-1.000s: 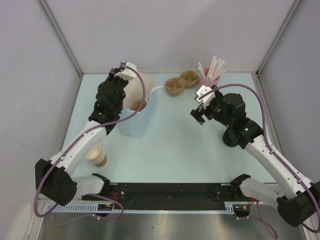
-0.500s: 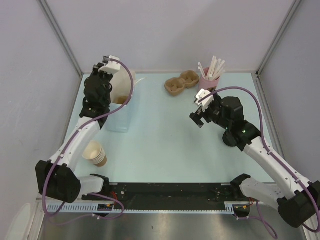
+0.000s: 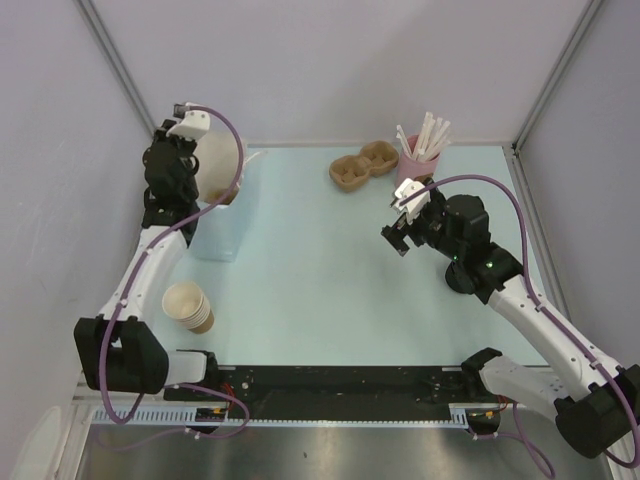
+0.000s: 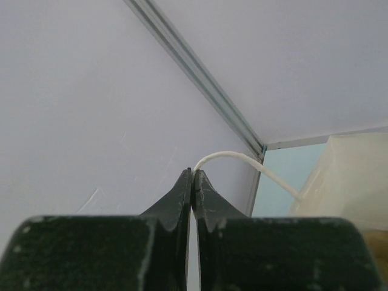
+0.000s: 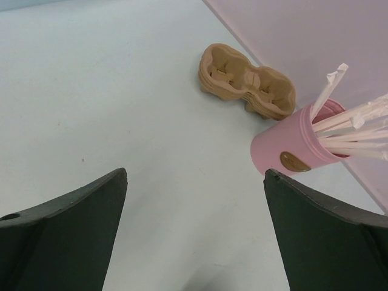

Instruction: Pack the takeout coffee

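The left gripper (image 4: 191,176) is clamped on the white handle (image 4: 227,153) of the bag (image 3: 215,225). The coffee (image 3: 228,196) seems to be inside. The right gripper (image 5: 195,171) is apart and holds nothing. Packing looks almost finished; next, I think, the bag needs a gentle, upright set-down on the counter (image 3: 330,280).

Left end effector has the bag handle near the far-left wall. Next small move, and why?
Probably lower the left end effector slightly so the bag settles on the table: it is shut on the thin white handle close to the wall, and the right end effector is open, well away.
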`<action>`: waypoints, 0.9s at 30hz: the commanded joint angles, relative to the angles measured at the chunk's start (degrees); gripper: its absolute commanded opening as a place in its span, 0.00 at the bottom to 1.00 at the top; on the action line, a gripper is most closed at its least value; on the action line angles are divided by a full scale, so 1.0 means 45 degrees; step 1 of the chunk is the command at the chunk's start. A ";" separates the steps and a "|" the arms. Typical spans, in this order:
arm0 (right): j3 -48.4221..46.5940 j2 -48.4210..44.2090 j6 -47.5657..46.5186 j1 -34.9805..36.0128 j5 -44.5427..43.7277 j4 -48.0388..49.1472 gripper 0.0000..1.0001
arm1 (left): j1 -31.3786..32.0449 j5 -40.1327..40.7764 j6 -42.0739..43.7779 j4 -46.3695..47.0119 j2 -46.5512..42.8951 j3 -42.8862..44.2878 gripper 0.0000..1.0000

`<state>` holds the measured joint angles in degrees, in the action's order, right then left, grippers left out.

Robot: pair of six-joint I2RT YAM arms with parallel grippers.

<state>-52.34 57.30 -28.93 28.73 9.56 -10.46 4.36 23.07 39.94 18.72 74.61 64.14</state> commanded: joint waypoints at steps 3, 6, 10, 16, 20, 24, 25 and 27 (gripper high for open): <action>0.0068 -0.0311 0.0198 -0.0076 0.0180 0.0683 0.99 | -0.0695 -0.0439 -0.0283 0.0508 -0.0135 0.0981 0.07; 0.0068 -0.0331 0.0198 -0.0095 0.0180 0.0683 1.00 | -0.0910 -0.0459 -0.0302 0.0527 -0.0076 0.0962 0.07; 0.0068 -0.0369 0.0198 -0.0115 0.0180 0.0683 1.00 | -0.1339 -0.0498 -0.0400 0.0547 0.0119 0.0942 0.07; 0.0126 -0.0311 0.0237 -0.0154 0.0219 0.0742 1.00 | -0.1496 -0.0595 -0.0516 0.0606 0.0081 0.0923 0.07; 0.0126 -0.0291 0.0237 -0.0154 0.0160 0.0762 1.00 | -0.1535 -0.1140 -0.0907 0.0255 -0.0192 0.1078 0.07; 0.0146 -0.0272 0.0237 -0.0154 0.0160 0.0781 1.00 | -0.1496 -0.1629 -0.1375 -0.0350 -0.0388 0.1352 0.06; 0.0146 -0.0272 0.0237 -0.0154 0.0160 0.0781 1.00 | -0.1496 -0.1747 -0.1608 -0.0448 -0.0427 0.1391 0.06; 0.0146 -0.0272 0.0237 -0.0154 0.0121 0.0801 1.00 | -0.1477 -0.2078 -0.1766 -0.0702 -0.0466 0.1488 0.06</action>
<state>-51.62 56.99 -28.69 28.25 9.82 -9.93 -2.17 17.96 35.83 16.29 75.20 67.33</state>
